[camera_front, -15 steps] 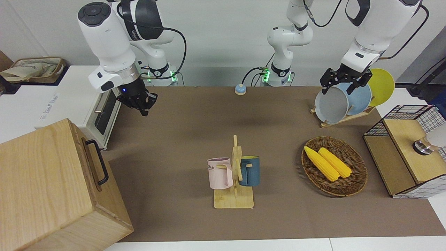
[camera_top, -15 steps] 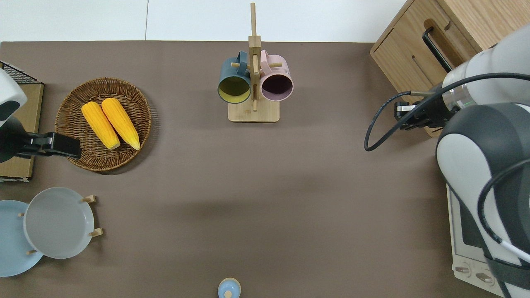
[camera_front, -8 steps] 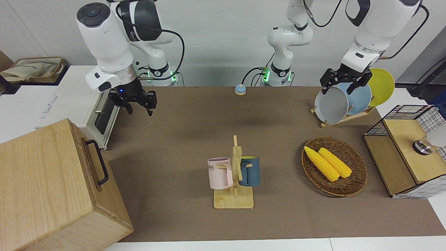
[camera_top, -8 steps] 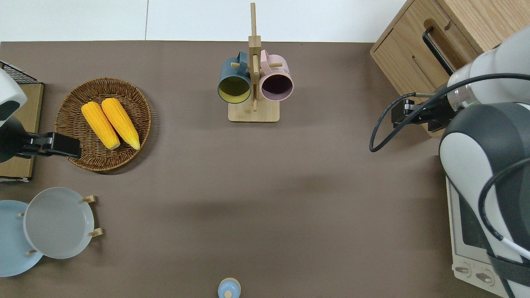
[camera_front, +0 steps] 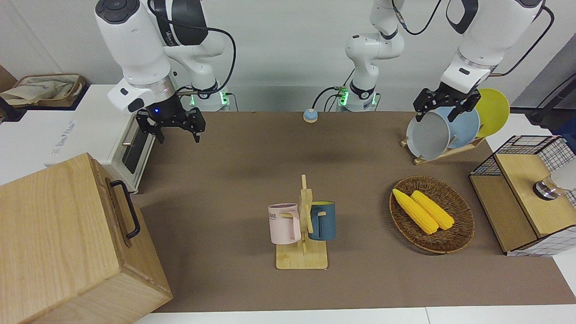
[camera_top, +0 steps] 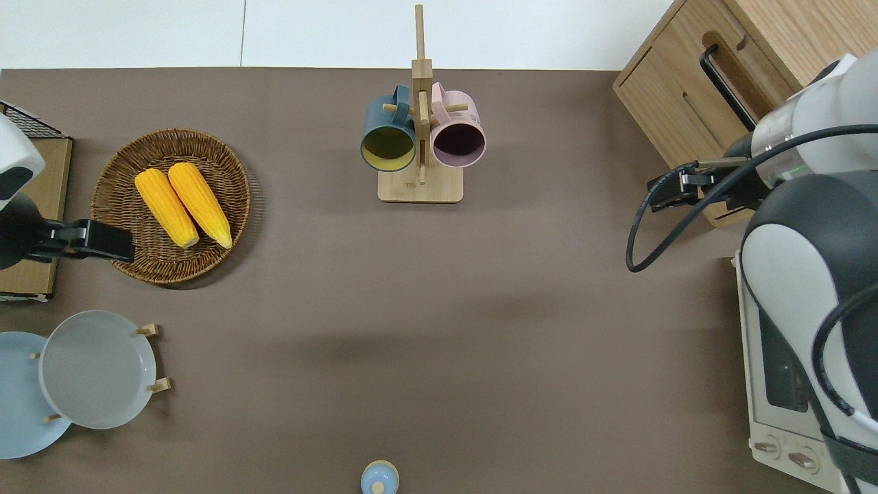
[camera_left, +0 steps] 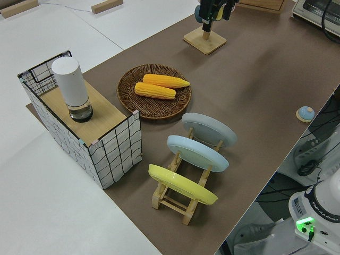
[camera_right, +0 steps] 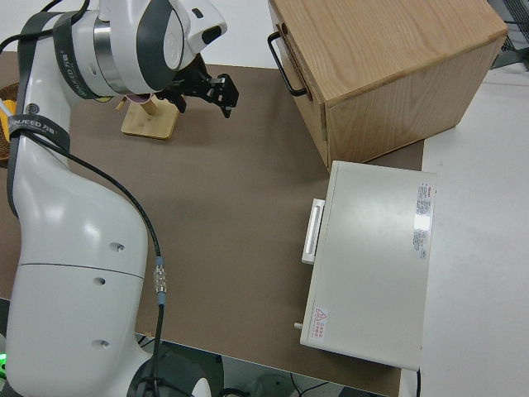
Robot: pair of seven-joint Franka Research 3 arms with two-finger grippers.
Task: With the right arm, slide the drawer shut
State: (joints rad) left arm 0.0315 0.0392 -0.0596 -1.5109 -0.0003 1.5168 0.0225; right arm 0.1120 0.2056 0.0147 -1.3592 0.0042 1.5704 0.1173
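The drawer (camera_front: 118, 216) is the front panel of the large light-wood cabinet (camera_front: 54, 234) at the right arm's end of the table, with a black bar handle (camera_front: 130, 211). The panel looks about flush with the cabinet. It also shows in the overhead view (camera_top: 693, 103) and the right side view (camera_right: 307, 99). My right gripper (camera_front: 177, 133) is open and empty, up in the air. In the overhead view (camera_top: 669, 194) it is over the table just off the cabinet's corner nearer to the robots, apart from the handle. My left arm is parked, its gripper (camera_front: 435, 112) open.
A white toaster oven (camera_front: 130, 148) stands beside the cabinet, nearer to the robots. A mug rack (camera_front: 302, 252) is mid-table. A basket of corn (camera_front: 454, 234), a plate rack (camera_front: 443, 153) and a wire-mesh shelf box (camera_front: 526, 193) are toward the left arm's end.
My right gripper has risen and opened, so its spread fingers now show. The drawer, the cabinet and the left arm have not moved.
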